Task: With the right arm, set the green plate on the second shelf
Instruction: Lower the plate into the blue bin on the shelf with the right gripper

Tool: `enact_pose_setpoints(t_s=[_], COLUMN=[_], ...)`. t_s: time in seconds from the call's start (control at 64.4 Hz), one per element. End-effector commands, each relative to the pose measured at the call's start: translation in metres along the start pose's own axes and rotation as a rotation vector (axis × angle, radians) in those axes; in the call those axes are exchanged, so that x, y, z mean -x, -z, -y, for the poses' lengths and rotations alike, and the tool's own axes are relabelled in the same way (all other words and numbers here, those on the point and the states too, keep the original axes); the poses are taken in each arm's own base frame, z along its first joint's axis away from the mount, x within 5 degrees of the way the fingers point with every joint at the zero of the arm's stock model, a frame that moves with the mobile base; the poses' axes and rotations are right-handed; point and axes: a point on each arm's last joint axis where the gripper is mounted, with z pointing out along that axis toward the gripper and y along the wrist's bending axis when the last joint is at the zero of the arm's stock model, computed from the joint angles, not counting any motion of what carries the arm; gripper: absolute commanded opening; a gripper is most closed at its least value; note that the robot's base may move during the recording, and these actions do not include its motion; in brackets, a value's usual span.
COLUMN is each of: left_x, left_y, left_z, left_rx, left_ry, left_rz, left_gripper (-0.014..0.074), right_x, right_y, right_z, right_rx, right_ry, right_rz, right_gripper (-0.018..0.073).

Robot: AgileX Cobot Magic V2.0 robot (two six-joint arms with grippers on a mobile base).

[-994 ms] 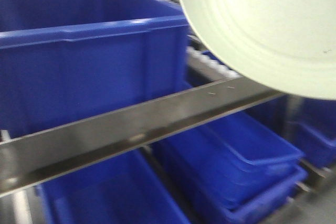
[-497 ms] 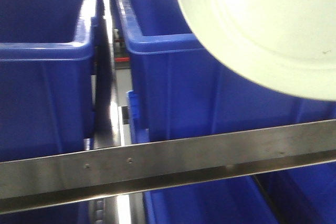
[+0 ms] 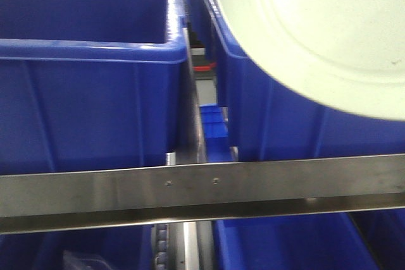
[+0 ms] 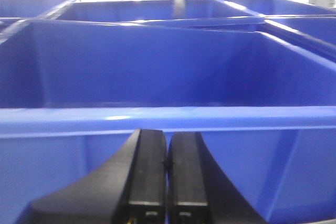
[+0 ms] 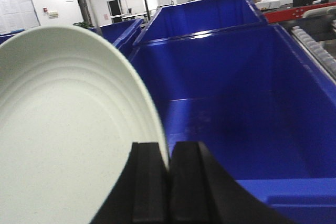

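Above blue bins [image 3: 95,93] and steel rail [image 3: 190,191], green plate [image 3: 316,30].

The green plate [image 3: 329,36] looks matt plastic (faintly ringed); blue bins [image 3: 88,105] glossy plastic; shelf rail [image 3: 253,184] brushed metal.

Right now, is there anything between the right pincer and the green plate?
Nothing. The right wrist view shows the right pincer shut on the rim of the green plate, touching it with no gap.
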Motion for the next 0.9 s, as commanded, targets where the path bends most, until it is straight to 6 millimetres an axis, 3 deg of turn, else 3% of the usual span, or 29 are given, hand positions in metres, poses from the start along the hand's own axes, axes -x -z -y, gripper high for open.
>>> enact_pose_setpoints(t_s=[0.0,0.45,0.621,0.746,0.885], left_x=[-0.005,-0.005,-0.005,-0.005,-0.005], left_y=[0.001,0.001,0.001,0.001,0.001], left_z=[0.000,0.000,0.000,0.000,0.000], left_rx=[0.000,0.000,0.000,0.000,0.000], left_ry=[0.008,0.008,0.008,0.008,0.008], left_rz=[0.059,0.059,0.059,0.059,0.059], left_gripper=[0.0130,0.0130,0.0130,0.0130,0.0130], right_x=[0.021,0.030,0.068,0.086,0.091], right_y=[0.000,0.001,0.003,-0.014,-0.053], right_z=[-0.002,-0.002,-0.010,-0.016,-0.019], right_rx=[-0.001,0.000,0.023,0.009,-0.017], right_ry=[-0.017,-0.018,-0.022,0.082,0.179], right_rz=[0.145,0.239,0.365,0.326,0.238], right_gripper=[0.0026,0.0026,0.0026,0.0026,0.0026])
